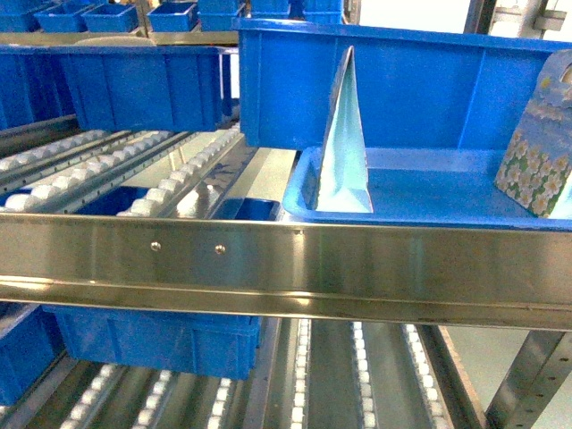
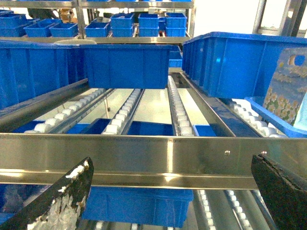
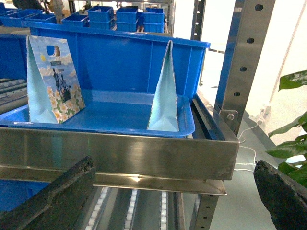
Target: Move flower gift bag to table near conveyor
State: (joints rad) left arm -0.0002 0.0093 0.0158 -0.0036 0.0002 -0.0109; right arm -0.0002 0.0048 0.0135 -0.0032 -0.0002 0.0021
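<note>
The flower gift bag (image 1: 539, 154) stands upright in a shallow blue tray (image 1: 420, 207) on the conveyor (image 1: 268, 261). Its face shows flowers and a sky scene. The right wrist view has the bag (image 3: 58, 81) at the tray's left end, and the left wrist view catches it (image 2: 289, 88) at the right edge. My left gripper (image 2: 172, 194) is open in front of the conveyor's steel front rail (image 2: 144, 158), holding nothing. My right gripper (image 3: 170, 196) is open too, just below the rail (image 3: 120, 153) under the tray. Neither gripper shows in the head view. The table is out of view.
A second pale blue bag (image 3: 165, 93) stands edge-on at the tray's right end. A deep blue bin (image 1: 393, 85) sits behind the tray, with others (image 2: 124, 64) on the roller lanes (image 2: 122, 112). A perforated steel post (image 3: 240, 67) and a plant (image 3: 292, 143) are to the right.
</note>
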